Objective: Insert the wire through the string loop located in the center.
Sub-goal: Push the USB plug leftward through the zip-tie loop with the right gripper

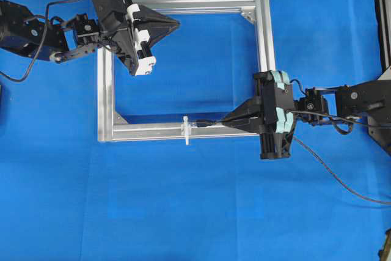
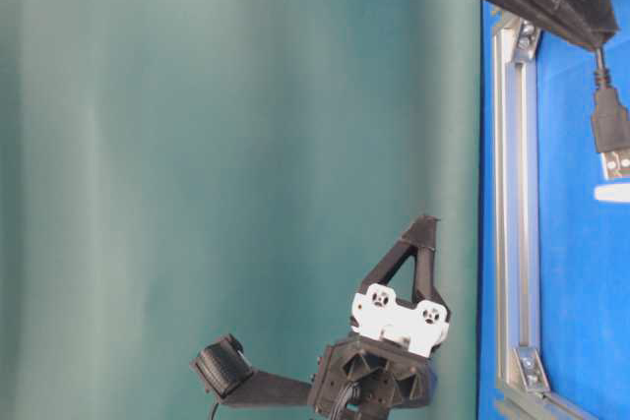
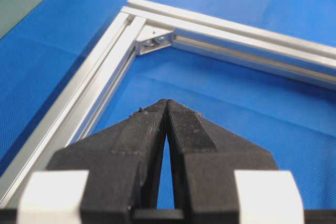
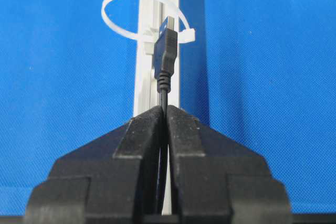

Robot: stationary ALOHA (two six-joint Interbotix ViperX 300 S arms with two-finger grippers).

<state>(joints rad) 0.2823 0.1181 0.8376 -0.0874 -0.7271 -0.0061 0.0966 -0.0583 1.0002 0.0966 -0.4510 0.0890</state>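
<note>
Overhead exterior view: the right gripper point(image 1: 225, 120) pinches the wire point(image 1: 342, 181) just behind its plug point(image 4: 166, 51), fingers pressed tight on the thin black cable. The plug's metal tip sits at the mouth of the string loop point(image 4: 137, 11), a thin white translucent ring standing on the lower bar of the ribbed silver frame point(image 1: 263, 29). Open blue cloth point(image 1: 183, 212) lies on either side. The left gripper point(image 1: 174, 24), fingers pressed together and empty, hovers near the frame's top bar.
</note>
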